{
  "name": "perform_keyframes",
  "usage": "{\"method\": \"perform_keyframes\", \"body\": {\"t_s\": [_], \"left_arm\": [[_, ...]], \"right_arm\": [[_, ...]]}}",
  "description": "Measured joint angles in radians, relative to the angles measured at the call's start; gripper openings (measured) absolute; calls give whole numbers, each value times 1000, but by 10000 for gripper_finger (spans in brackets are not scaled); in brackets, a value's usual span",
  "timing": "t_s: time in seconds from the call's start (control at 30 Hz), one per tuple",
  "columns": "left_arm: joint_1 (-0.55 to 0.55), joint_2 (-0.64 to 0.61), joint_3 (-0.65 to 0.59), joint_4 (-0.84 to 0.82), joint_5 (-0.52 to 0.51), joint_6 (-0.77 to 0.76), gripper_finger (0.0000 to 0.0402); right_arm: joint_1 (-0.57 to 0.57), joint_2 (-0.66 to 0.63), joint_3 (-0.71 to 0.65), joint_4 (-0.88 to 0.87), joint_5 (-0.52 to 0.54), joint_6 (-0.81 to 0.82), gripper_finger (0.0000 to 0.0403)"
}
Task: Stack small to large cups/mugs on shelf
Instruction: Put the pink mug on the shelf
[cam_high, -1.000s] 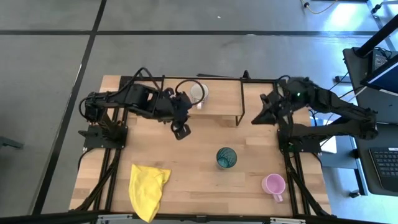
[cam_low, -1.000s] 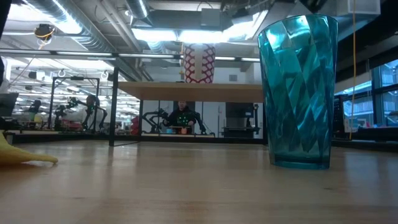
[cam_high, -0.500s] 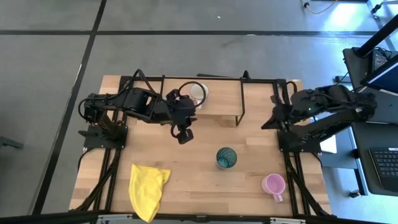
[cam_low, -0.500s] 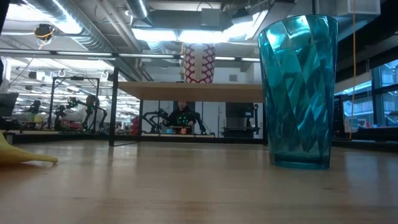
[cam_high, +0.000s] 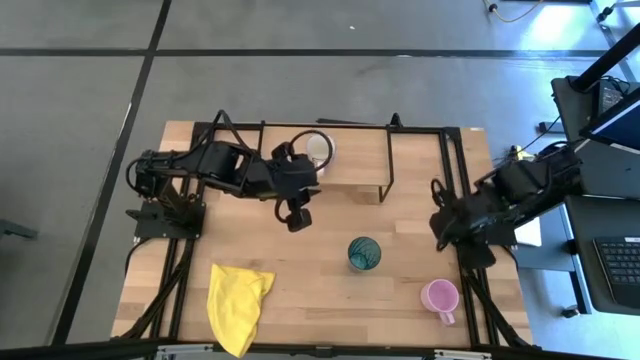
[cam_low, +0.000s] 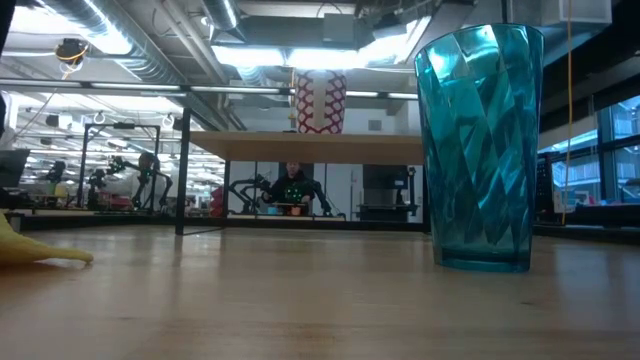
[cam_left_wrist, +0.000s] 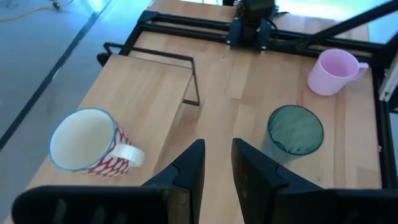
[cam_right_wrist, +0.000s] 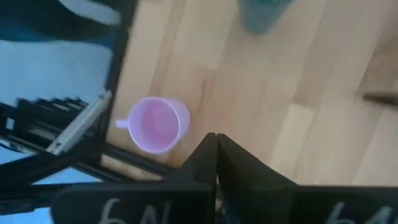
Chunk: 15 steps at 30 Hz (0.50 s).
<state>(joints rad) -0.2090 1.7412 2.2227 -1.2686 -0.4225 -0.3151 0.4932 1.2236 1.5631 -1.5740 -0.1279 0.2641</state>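
Overhead and table-level cameras, both on the teal cup.

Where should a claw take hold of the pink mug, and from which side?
Judging by its pose, grip the pink mug by its rim wall from above: it stands upright, mouth open, handle toward the table's near edge. The right claw is nearest.

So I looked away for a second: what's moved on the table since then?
The right gripper swung from beside the light-wood shelf toward the pink handled mug, fingers shut and empty. The left gripper crept slightly toward the dark teal cup. All three mugs and the yellow cloth stayed put.
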Motion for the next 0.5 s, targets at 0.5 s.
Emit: {"method": "perform_keyframes", "body": {"t_s": [0.5], "left_arm": [[-21, -6, -57, 133, 236, 171, 75]], "right_arm": [[245, 56, 1, 102, 177, 546, 13]]}}
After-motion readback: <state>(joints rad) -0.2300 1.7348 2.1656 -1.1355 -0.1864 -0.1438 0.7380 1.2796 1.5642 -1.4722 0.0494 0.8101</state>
